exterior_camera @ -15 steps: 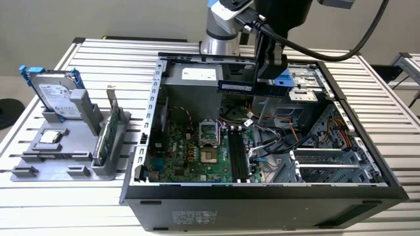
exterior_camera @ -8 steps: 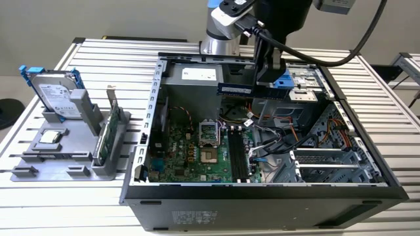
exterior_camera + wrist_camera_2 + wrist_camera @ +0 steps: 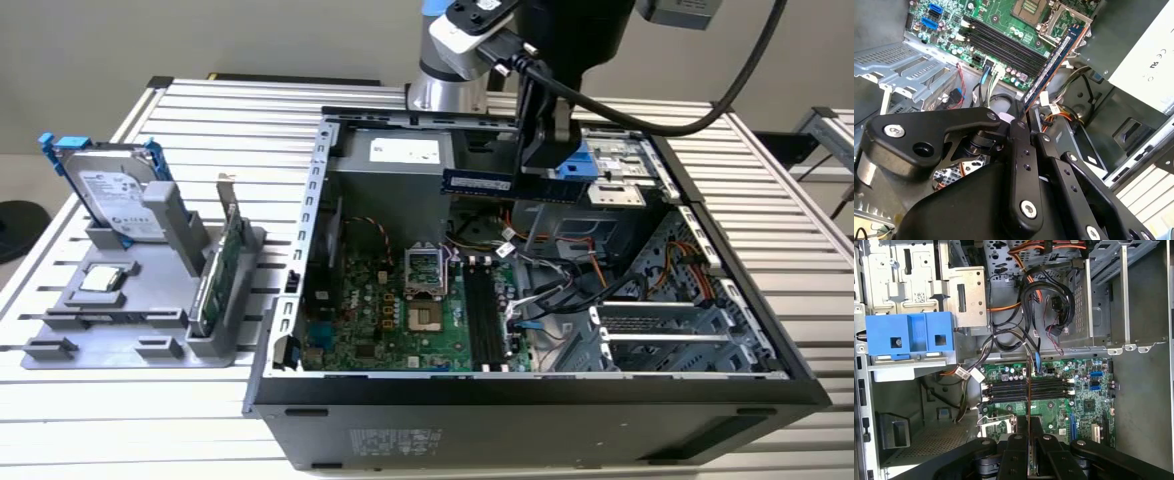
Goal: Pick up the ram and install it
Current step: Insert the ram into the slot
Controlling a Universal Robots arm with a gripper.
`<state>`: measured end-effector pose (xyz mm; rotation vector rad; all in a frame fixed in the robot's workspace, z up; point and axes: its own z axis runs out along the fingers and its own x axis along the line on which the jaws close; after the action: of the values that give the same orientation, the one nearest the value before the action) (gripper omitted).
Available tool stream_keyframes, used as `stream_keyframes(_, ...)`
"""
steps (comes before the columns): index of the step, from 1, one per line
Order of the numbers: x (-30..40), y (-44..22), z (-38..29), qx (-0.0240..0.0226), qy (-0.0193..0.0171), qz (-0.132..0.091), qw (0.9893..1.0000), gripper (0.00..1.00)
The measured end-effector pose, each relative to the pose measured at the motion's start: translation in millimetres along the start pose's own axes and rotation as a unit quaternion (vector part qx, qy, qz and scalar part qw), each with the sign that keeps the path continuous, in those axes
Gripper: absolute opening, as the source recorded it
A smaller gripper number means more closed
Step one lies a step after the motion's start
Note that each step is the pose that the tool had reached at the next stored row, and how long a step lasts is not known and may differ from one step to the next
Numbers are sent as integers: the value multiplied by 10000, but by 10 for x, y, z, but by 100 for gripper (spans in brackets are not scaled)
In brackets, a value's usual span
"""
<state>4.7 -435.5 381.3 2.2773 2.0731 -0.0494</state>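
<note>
I see one slatted metal counter (image 3: 120, 420) carrying one open black computer case (image 3: 534, 400) and, at the exterior view's left, one grey stand (image 3: 134, 340) with a silver hard drive (image 3: 118, 195) and a green card (image 3: 218, 275); the gripper (image 3: 545, 165) pinches the long blue ram stick (image 3: 478, 182) above the green motherboard (image 3: 387, 310); the first wrist view adds four dark memory slots (image 3: 1026, 390) beneath it, tangled cables (image 3: 1029, 315) nearby.

Exterior overlooks case (image 3: 534, 415), wrist views share motherboard (image 3: 1094, 405)
</note>
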Motion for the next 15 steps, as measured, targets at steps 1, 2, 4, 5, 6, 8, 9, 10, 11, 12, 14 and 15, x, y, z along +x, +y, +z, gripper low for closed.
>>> stream_keyframes(1,0,0,0,0,0,0,10000,0)
stream_keyframes(2,0,0,0,0,0,5,10000,0)
stream_keyframes(4,0,0,0,2,-1,34,10000,0)
stream_keyframes(5,0,0,1,3,-1,55,10000,0)
stream_keyframes(6,0,0,1,5,-2,80,10000,0)
stream_keyframes(8,0,0,1,9,-3,139,9999,0)
stream_keyframes(9,0,0,1,11,-4,171,9999,0)
stream_keyframes(10,0,0,0,13,-5,200,9998,0)
stream_keyframes(11,0,0,1,14,-5,216,9998,0)
stream_keyframes(12,0,0,1,14,-5,219,9998,0)
stream_keyframes(14,0,0,1,14,-5,220,9998,0)
stream_keyframes(15,0,0,1,14,-5,221,9998,0)
